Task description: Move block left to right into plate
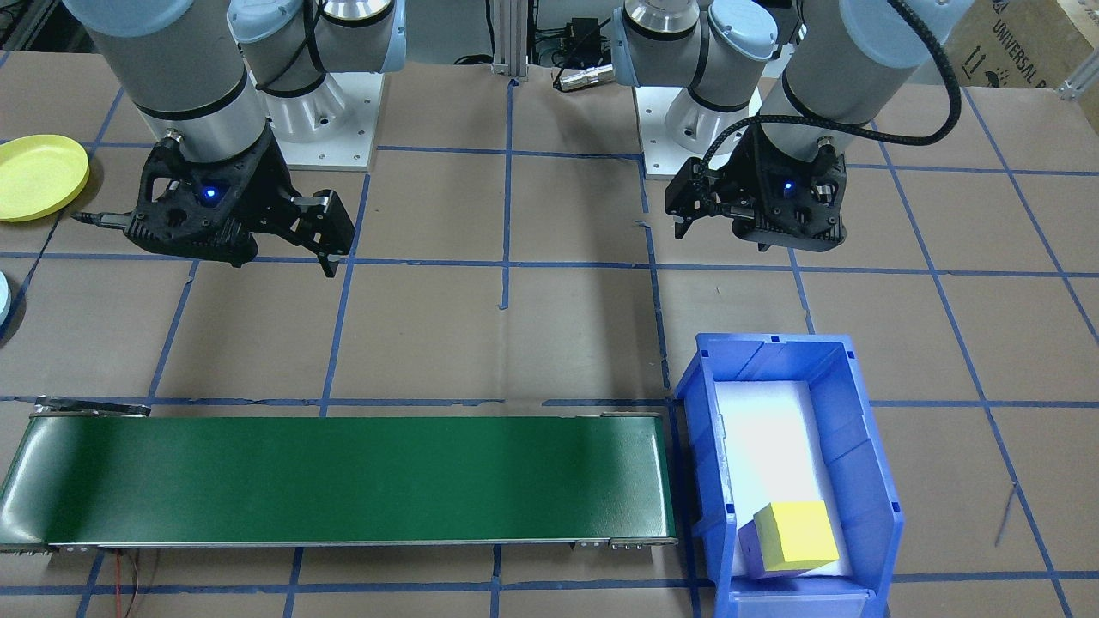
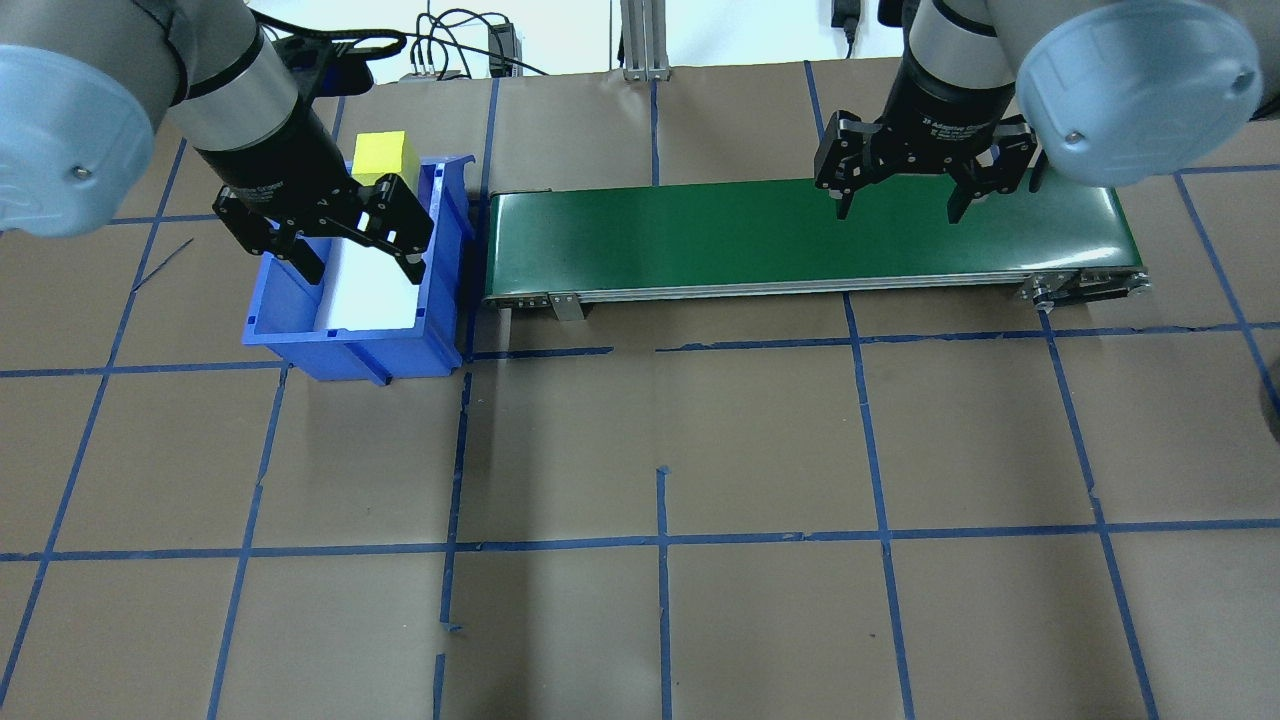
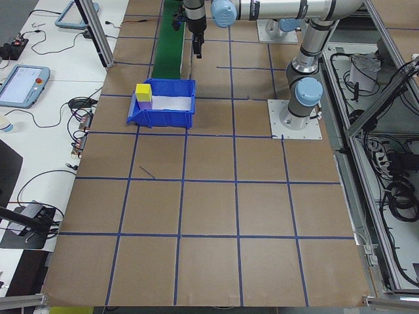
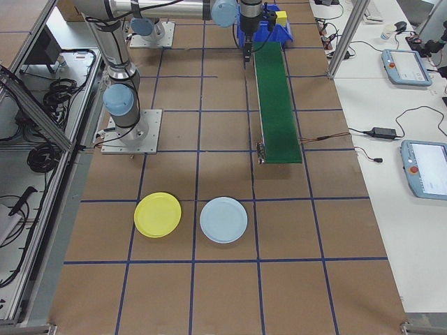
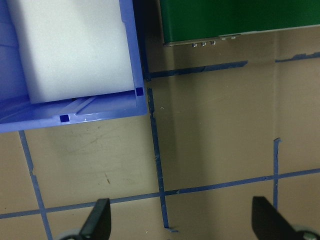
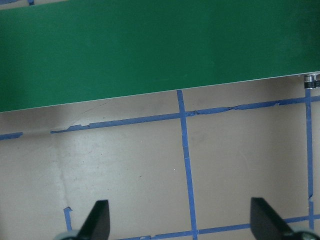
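Yellow plate (image 4: 157,214) and pale-blue plate (image 4: 223,220) we see whole only from the right, one yellow block (image 1: 795,536) in the bin (image 1: 867,481), left gripper (image 2: 362,256) and right gripper (image 2: 895,203) both spread wide, empty.

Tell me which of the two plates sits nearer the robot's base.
The yellow plate; the pale blue plate lies beside it, on the side away from the base.

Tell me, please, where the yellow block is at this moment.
The yellow block sits inside the blue bin, at the bin's end farthest from the robot, in the front-facing view's lower right, just beyond the green conveyor belt.
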`<state>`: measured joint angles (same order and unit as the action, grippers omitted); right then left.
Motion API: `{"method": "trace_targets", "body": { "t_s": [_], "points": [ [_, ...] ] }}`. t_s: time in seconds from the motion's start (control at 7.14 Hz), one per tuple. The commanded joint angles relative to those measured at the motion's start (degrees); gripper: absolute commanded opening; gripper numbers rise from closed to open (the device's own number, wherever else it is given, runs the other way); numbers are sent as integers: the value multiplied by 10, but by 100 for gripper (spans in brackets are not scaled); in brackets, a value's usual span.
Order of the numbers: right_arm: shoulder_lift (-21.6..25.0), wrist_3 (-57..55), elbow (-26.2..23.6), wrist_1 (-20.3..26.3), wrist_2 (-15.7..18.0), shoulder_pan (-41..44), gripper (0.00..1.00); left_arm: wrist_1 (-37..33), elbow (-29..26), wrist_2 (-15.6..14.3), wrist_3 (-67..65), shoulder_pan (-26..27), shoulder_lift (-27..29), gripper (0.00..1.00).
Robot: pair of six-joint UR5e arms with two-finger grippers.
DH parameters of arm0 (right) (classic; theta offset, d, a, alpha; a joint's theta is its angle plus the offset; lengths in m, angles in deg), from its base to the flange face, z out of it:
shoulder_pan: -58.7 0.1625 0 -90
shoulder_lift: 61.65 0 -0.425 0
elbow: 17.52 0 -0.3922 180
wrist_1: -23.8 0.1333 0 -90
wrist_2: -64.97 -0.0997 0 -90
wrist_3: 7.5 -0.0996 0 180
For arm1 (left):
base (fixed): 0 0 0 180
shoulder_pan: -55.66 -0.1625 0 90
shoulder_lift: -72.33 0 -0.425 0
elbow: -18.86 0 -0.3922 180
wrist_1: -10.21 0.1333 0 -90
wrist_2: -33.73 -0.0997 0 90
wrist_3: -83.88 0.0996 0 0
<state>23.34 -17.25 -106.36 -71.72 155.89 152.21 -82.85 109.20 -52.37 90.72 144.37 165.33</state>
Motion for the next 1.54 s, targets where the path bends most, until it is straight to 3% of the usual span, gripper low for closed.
{"method": "trace_targets", "body": {
  "t_s": [0.0,0.28,0.56,0.7,0.98,1.4],
  "points": [
    [0,1,0,-5,0,0,100,4,-4,-4,7,-3,26,100],
    [0,3,-2,-15,-6,0,100,111,-29,-40,11,-27,81,100],
    [0,2,-3,-15,0,0,100,308,-46,-45,11,-35,157,100],
    [0,0,-3,-15,1,0,100,314,-57,-52,52,-42,182,100],
    [0,0,-3,-14,2,0,100,314,-131,-60,71,-53,261,100],
    [0,-1,-3,-13,3,0,100,344,-135,-46,55,-53,305,100]
  ]
}}
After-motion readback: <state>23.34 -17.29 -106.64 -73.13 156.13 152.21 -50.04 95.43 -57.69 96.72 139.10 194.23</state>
